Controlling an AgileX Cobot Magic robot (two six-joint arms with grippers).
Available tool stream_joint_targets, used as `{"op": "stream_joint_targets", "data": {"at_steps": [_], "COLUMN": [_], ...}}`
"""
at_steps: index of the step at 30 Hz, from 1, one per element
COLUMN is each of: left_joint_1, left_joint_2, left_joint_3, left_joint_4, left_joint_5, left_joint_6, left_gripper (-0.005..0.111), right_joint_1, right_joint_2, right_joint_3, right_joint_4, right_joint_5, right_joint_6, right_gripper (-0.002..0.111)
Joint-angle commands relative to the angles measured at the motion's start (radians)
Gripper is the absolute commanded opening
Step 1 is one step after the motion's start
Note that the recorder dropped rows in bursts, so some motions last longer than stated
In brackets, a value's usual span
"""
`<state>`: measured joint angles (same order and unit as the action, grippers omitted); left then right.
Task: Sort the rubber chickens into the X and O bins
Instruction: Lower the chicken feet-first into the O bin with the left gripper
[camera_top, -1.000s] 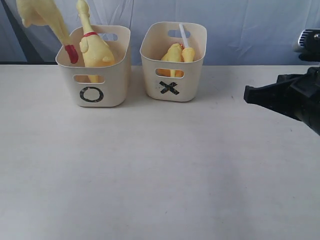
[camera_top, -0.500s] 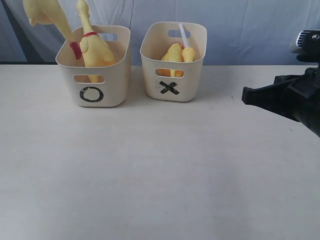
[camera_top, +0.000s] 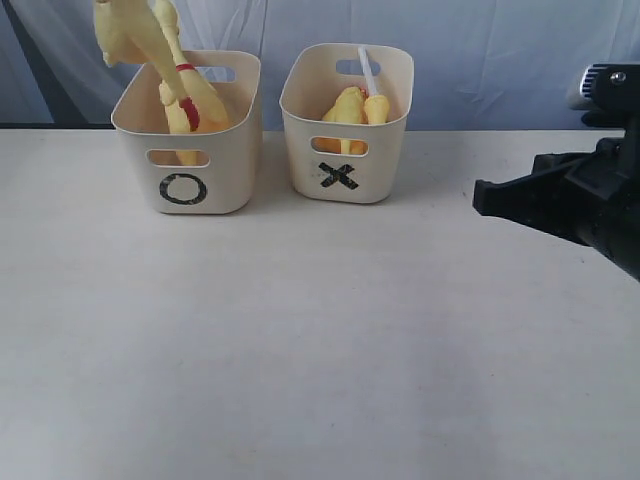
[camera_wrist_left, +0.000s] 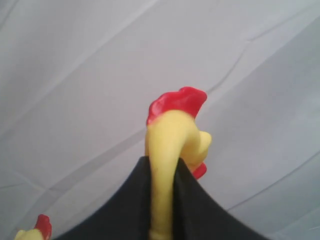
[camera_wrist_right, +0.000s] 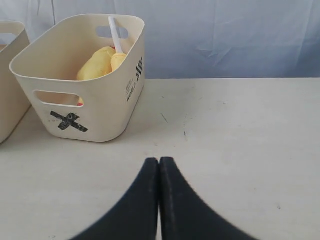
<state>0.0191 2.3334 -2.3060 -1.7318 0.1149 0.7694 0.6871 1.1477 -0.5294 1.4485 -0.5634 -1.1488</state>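
A yellow rubber chicken (camera_top: 140, 40) hangs from above the frame, its red lower end (camera_top: 188, 112) dipping into the O bin (camera_top: 185, 185). My left gripper (camera_wrist_left: 161, 162) is shut on this chicken's neck (camera_wrist_left: 162, 145), below the red comb; in the exterior view this gripper is out of frame. A second chicken (camera_top: 172, 112) stands in the O bin, partly hidden behind the hanging one. The X bin (camera_top: 345, 165) (camera_wrist_right: 100, 115) holds another chicken (camera_top: 350, 105) (camera_wrist_right: 97, 65). My right gripper (camera_top: 482, 198) (camera_wrist_right: 159, 162) is shut and empty, well above the table right of the X bin.
A white stick (camera_top: 367, 70) (camera_wrist_right: 116, 32) leans in the X bin. A pale cloth backdrop (camera_top: 500, 50) hangs behind both bins. The cream table (camera_top: 320, 350) stretches in front of the bins. A red-and-yellow chicken part (camera_wrist_left: 42, 225) shows at the left wrist view's corner.
The hanging chicken has swung right, and its red end has moved from the O bin's left rim to inside the bin. The right gripper has crept slightly left.
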Motion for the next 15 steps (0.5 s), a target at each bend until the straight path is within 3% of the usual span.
{"op": "stream_joint_targets", "data": {"at_steps": [1, 15], "left_joint_1": [-0.032, -0.062], "left_joint_2": [0.028, 0.089], "left_joint_3": [-0.027, -0.027], "left_joint_4": [-0.013, -0.013], "left_joint_5": [-0.005, 0.047], "left_joint_6": [-0.003, -0.003], "left_gripper": [0.0, 0.0], "right_joint_1": [0.001, 0.001], "right_joint_2": [-0.006, -0.006], "right_joint_3": [0.005, 0.005], "right_joint_4": [-0.016, -0.02], "right_joint_5": [0.006, 0.015], "right_joint_6": [-0.006, -0.006], "right_gripper": [-0.001, -0.001]}}
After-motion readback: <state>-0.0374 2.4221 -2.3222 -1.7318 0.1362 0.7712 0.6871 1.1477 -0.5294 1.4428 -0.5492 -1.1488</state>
